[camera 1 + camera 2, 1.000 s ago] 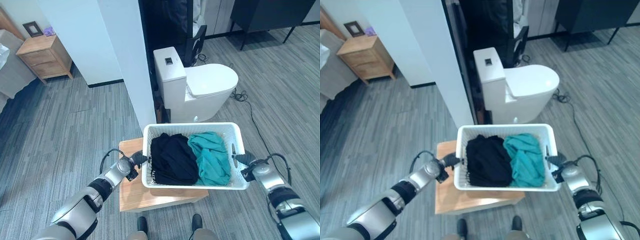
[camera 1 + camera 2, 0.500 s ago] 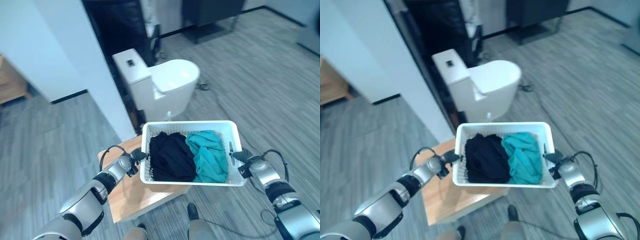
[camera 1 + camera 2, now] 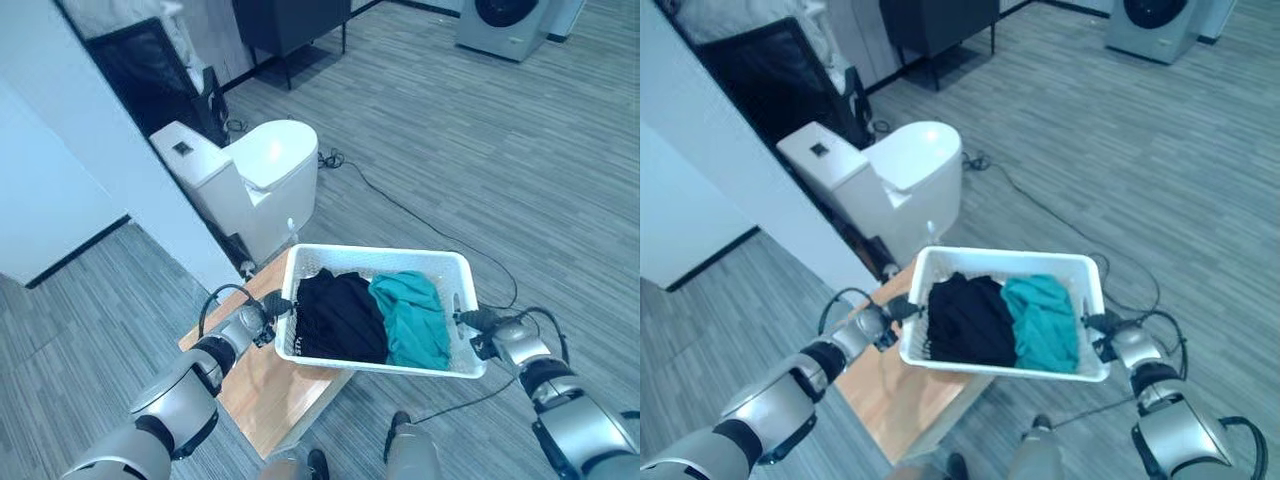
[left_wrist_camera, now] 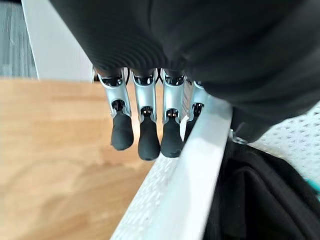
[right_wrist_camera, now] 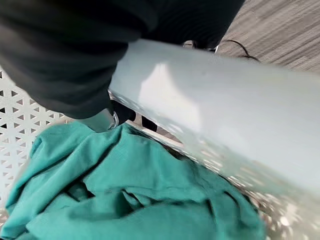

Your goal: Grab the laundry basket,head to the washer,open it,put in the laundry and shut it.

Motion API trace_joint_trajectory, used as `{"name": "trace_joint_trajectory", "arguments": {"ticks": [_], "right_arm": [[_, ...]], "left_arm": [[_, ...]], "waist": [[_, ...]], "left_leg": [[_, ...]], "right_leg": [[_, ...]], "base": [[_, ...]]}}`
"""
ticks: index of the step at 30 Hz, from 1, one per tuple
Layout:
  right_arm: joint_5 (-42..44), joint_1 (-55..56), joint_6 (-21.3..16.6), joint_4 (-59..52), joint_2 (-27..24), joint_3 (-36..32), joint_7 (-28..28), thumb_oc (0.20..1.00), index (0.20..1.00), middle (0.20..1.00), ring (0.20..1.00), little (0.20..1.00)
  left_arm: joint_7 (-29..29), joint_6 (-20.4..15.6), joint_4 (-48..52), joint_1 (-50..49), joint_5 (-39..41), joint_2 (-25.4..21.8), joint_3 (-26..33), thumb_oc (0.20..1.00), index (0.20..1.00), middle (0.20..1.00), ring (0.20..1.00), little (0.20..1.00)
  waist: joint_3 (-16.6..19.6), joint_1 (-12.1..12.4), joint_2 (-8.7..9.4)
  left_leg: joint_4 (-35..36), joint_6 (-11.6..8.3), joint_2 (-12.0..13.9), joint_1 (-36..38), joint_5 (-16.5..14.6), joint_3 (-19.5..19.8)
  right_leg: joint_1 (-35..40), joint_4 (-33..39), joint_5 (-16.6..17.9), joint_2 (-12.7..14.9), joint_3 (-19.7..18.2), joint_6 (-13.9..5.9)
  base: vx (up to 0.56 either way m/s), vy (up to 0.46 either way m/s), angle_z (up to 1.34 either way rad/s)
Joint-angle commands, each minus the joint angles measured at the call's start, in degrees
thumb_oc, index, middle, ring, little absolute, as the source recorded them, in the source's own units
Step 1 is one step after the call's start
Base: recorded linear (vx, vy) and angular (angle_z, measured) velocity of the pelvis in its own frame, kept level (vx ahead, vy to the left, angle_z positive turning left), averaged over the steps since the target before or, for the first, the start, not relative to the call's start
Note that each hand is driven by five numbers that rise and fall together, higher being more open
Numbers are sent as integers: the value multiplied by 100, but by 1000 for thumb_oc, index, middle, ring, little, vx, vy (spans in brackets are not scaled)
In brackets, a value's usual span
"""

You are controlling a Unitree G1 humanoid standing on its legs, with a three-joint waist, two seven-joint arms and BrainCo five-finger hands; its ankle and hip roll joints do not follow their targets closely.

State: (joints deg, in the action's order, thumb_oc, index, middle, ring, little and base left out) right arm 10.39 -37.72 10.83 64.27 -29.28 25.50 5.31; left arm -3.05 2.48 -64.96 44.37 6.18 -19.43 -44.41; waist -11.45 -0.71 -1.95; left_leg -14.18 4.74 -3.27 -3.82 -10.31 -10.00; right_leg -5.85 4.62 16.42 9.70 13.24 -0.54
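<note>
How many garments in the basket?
2 visible: a black garment on the robot's left side of the laundry basket, a teal garment on its right. More may lie underneath.

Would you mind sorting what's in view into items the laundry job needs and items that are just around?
Needed: white laundry basket, black garment, teal garment, washer, left hand, right hand.

Just around: toilet, wooden table, dark cabinet, cable on the floor.
</note>
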Motion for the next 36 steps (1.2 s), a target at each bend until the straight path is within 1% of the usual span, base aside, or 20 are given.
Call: {"name": "trace_joint_trajectory", "arguments": {"ticks": [1, 2, 3, 4, 7, 9, 10, 12, 14, 15, 16, 17, 18, 20, 22, 24, 25, 26, 31, 36], "right_arm": [[111, -413, -382, 98, -502, -103, 159, 200, 200, 200, 200, 200], [170, -523, -405, 317, -496, -64, 126, 200, 200, 200, 200, 200], [171, -528, -407, 322, -497, -63, 127, 200, 200, 200, 200, 200], [226, -534, -421, 325, -513, -67, 81, 200, 200, 200, 200, 200], [228, -538, -437, 231, -529, -52, 39, 200, 200, 200, 200, 200], [232, -558, -448, 135, -559, 22, 56, 200, 200, 200, 200, 200], [232, -558, -446, 133, -562, 22, 56, 200, 200, 200, 200, 200], [351, -455, -493, -23, -633, -64, -1, 200, 200, 200, 200, 200], [351, -449, -489, -32, -638, -68, -3, 200, 200, 200, 200, 200], [451, -220, -532, -207, -764, -199, -59, 200, 200, 200, 200, 200], [450, -213, -529, -214, -768, -204, -60, 200, 200, 200, 200, 200], [448, -150, -567, -271, -774, -212, -55, 200, 200, 200, 200, 200], [448, -153, -567, -271, -776, -212, -55, 200, 200, 200, 200, 200], [479, -151, -589, -215, -789, -210, -65, 200, 200, 200, 200, 200], [537, -184, -594, -126, -788, -192, -84, 200, 200, 200, 200, 200], [558, -181, -585, -129, -751, -176, -70, 200, 200, 200, 200, 200], [561, -181, -583, -110, -733, -165, -78, 200, 200, 200, 200, 200], [569, -102, -556, -94, -729, -246, -73, 200, 200, 200, 200, 200], [649, 79, -568, -195, -599, -326, -88, 200, 200, 200, 200, 200], [666, 43, -594, -157, -506, -264, -92, 200, 200, 200, 200, 200]], "left_arm": [[162, -238, -110, 308, -105, -141, 51, 200, 200, 200, 200, 200], [186, -247, -316, 332, -92, -132, 44, 200, 200, 200, 200, 200], [186, -249, -319, 336, -92, -131, 45, 200, 200, 200, 200, 200], [215, -266, -405, 372, -97, -169, 73, 200, 200, 200, 200, 200], [248, -269, -491, 390, -91, -204, 146, 200, 200, 200, 200, 200], [273, -266, -595, 411, -84, -207, 230, 200, 200, 200, 200, 200], [274, -267, -597, 413, -84, -205, 231, 200, 200, 200, 200, 200], [274, -268, -630, 409, -39, -191, 312, 200, 200, 200, 200, 200], [274, -269, -631, 411, -39, -186, 311, 200, 200, 200, 200, 200], [239, -253, -602, 447, -28, -93, 334, 200, 200, 200, 200, 200], [239, -252, -601, 447, -29, -90, 332, 200, 200, 200, 200, 200], [240, -260, -592, 445, -27, -50, 354, 200, 200, 200, 200, 200], [239, -260, -592, 448, -27, -49, 355, 200, 200, 200, 200, 200], [227, -278, -567, 455, 15, -20, 329, 200, 200, 200, 200, 200], [202, -310, -506, 544, 66, -7, 233, 200, 200, 200, 200, 200], [211, -318, -442, 541, 65, 4, 212, 200, 200, 200, 200, 200], [212, -332, -442, 510, 57, 37, 190, 200, 200, 200, 200, 200], [218, -320, -424, 409, 17, 82, 206, 200, 200, 200, 200, 200], [278, -320, -452, 435, -47, 156, 192, 200, 200, 200, 200, 200], [295, -318, -496, 448, -16, 204, 212, 200, 200, 200, 200, 200]], "waist": [[583, 353, 52], [684, 488, 179], [706, 501, 167], [703, 534, 292], [680, 535, 313], [593, 529, 319], [586, 530, 313], [466, 482, 312], [460, 478, 299], [309, 412, 249], [304, 408, 244], [207, 392, 218], [215, 395, 210], [101, 448, 201], [-79, 520, 265], [-42, 481, 327], [28, 444, 285], [190, 339, 198], [304, 237, 194], [312, 275, 187]], "left_leg": [[1019, -184, 100, 42, 591, -204], [982, -216, 130, -167, 720, -348], [983, -220, 151, -198, 736, -359], [940, -271, 231, -367, 866, -377], [901, -370, 417, -543, 1030, -494], [845, -526, 720, -601, 1208, -692], [846, -532, 727, -595, 1212, -690], [824, -698, 999, -726, 1477, -626], [818, -710, 1016, -730, 1485, -611], [897, -891, 1259, -799, 1782, -414], [904, -895, 1261, -793, 1789, -405], [953, -947, 1297, -743, 1808, -214], [961, -946, 1306, -757, 1823, -213], [812, -984, 1188, -826, 1749, 202], [268, -1013, 690, -865, 1325, 913], [-105, -910, 399, -751, 912, 1136], [99, -849, 368, -450, 795, 1136], [379, -757, 469, -180, 809, 1021], [630, -796, 497, -115, 978, 894], [758, -817, 574, -24, 1074, 836]], "right_leg": [[715, -2058, -2169, 455, 241, -823], [993, -1716, -2246, 320, 152, -878], [967, -1685, -2213, 297, 143, -867], [1098, -1492, -2417, 120, -62, -835], [1057, -1293, -2410, 15, -28, -745], [1145, -1005, -2401, -53, 134, -720], [1156, -992, -2393, -62, 134, -715], [1233, -726, -2401, -285, 81, -613], [1249, -699, -2382, -308, 90, -599], [1358, -410, -2353, -599, 64, -454], [1371, -400, -2347, -606, 71, -450], [1425, -347, -2346, -674, 59, -425], [1410, -342, -2331, -683, 57, -421], [1372, -383, -2293, -671, 18, -395], [1256, -509, -2201, -580, -114, -350], [1166, -545, -2128, -537, -198, -326], [1144, -533, -2117, -595, -232, -333], [1166, -513, -2116, -698, -299, -351], [1171, -481, -2069, -653, -211, -361], [1244, -389, -2042, -653, -214, -362]], "base": [[-228, -159, -125], [-156, -125, -75], [-228, -220, -100], [-118, -124, -85], [-207, -197, -23], [-182, -219, -38], [-151, -212, -56], [-169, -234, -33], [-154, -193, -16], [-188, -227, -7], [-270, -321, 20], [-91, -98, 32], [-128, -115, 16], [-132, -65, -16], [-147, -76, -24], [-35, -32, -28], [110, 23, -19], [115, 32, -13], [36, 9, -4], [19, -17, -5]]}}
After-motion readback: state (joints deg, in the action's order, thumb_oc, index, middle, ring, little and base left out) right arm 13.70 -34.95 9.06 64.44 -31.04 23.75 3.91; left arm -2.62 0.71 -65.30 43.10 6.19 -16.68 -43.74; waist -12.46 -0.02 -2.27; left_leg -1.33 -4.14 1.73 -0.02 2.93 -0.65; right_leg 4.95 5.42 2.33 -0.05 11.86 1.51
